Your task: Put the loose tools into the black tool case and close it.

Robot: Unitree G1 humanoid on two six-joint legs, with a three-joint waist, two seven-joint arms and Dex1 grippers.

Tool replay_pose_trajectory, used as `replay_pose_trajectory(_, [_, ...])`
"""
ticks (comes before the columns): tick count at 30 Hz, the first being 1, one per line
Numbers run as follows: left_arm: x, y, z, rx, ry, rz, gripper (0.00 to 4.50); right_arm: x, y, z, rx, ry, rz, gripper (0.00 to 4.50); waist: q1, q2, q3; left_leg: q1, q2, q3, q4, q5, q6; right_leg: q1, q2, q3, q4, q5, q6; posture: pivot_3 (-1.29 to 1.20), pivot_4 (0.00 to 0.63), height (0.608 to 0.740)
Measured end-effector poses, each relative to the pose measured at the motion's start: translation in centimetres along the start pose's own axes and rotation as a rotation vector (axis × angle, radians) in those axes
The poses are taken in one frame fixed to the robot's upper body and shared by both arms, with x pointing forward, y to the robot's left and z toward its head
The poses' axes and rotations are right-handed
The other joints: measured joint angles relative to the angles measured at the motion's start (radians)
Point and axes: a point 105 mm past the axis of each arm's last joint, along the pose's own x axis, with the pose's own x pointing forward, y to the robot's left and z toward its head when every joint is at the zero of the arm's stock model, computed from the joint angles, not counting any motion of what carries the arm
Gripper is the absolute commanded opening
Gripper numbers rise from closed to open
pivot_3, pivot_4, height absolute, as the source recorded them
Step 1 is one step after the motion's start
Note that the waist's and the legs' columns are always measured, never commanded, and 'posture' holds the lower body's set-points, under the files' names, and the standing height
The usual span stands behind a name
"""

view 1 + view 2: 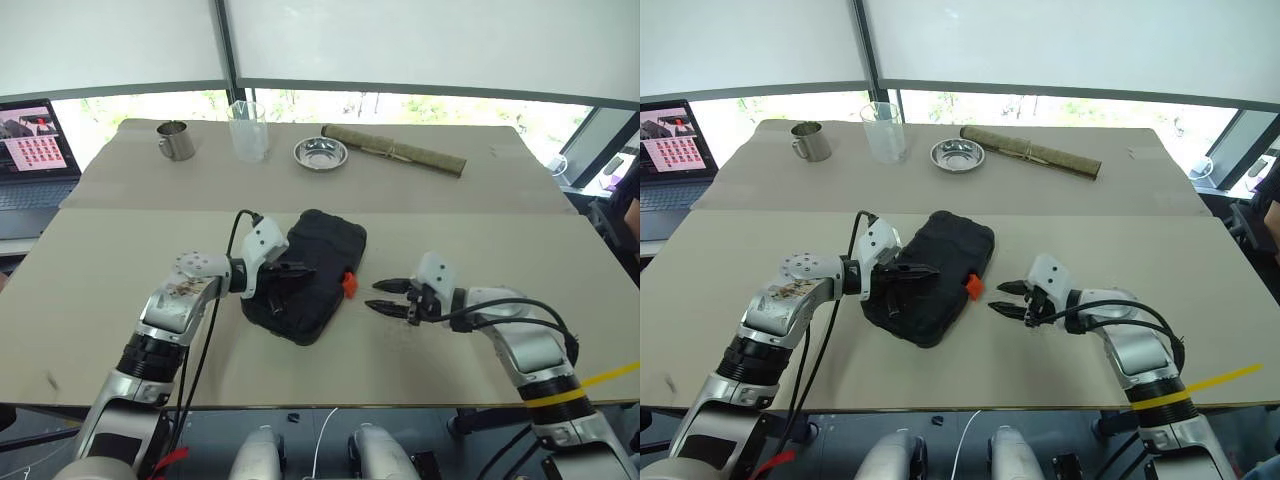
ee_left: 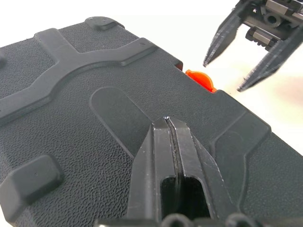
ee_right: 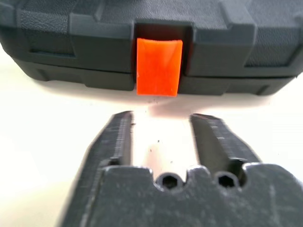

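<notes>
The black tool case (image 1: 307, 275) lies closed on the beige table (image 1: 120, 300), and I take it as the landmark for all the places here. Its lid is down on the base, and the orange latch (image 3: 159, 66) sits in the middle of the front edge, on the side that faces the right gripper.

The left gripper (image 1: 297, 272) rests over the lid of the case, on the half nearer to the robot. In the left wrist view its two black fingers (image 2: 163, 161) are pressed together with no gap between them, and they hold nothing. The tips lie against the textured lid or just above it; I cannot tell which.

The right gripper (image 1: 381, 296) is just beside the case, on the latch side, and it points at the latch. Its fingers (image 3: 116, 137) stand a little apart, with a narrow gap, and nothing is between them. They are near the latch but do not touch it; bare table shows between the tips and the case.

Beyond the case, at the far edge of the table, stand a metal mug (image 1: 176, 140), a clear plastic cup (image 1: 248, 131), a small metal bowl (image 1: 320, 153) and a rolled mat (image 1: 394, 150). A laptop (image 1: 35, 160) is open far to the left of the case.
</notes>
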Motion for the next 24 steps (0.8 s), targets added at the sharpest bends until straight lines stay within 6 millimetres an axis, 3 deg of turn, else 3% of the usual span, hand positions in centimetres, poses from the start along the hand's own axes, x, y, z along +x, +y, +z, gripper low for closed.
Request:
replay_pose_trajectory(3, [0.1,-0.1,0.0,0.0,-0.002,-0.003,0.0,0.8,0.0,0.2,-0.038,0.009,0.014,0.09,0.002,0.0,0.0,0.0,0.0,0.0,0.0,0.0,0.0,0.0,0.0,0.0,0.0,0.0,0.0,0.0,0.15,0.74])
replay_pose_trajectory(24, [-0.1,0.0,-0.4,-0.046,0.041,0.011,0.0,3.6,0.2,0.6,-0.058,-0.015,0.022,0.09,-0.023,0.0,0.0,0.001,0.0,-0.001,-0.001,0.0,0.0,0.0,0.0,0.0,0.002,0.0,-0.001,0.0,0.15,0.74])
